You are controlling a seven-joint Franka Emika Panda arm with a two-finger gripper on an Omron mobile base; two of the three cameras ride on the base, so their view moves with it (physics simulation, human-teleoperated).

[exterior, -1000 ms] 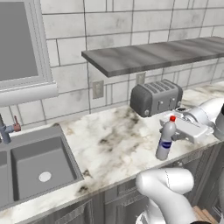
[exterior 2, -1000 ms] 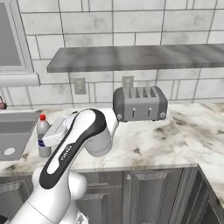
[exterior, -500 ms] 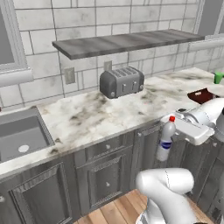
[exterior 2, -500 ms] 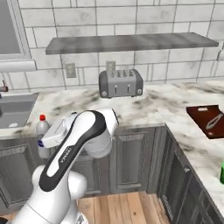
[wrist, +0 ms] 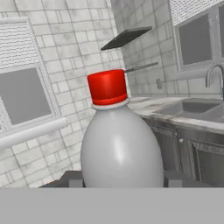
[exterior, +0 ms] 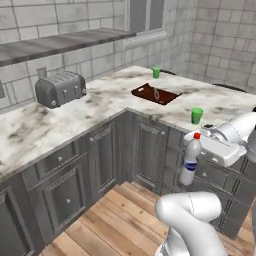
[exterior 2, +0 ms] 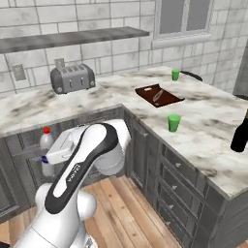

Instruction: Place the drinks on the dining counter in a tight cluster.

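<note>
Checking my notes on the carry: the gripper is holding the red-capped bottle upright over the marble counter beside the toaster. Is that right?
Not quite. The gripper does hold the red-capped bottle upright, but it hangs over the wooden floor in front of the cabinets, well away from the toaster, as the left base view shows.

L-shaped marble counter point(exterior 2: 213, 128) carries a toaster point(exterior 2: 72, 78), a dark cutting board point(exterior 2: 159, 95), two green cups point(exterior 2: 174, 122), and a dark bottle point(exterior 2: 240, 133) at right edge.

I see the small white red-capped blue-labelled bottle point(exterior: 189, 161) upright in my white gripper point(exterior: 202, 148) — above wooden floor point(exterior: 107, 215), clear of the marble counter point(exterior: 100, 102).
</note>
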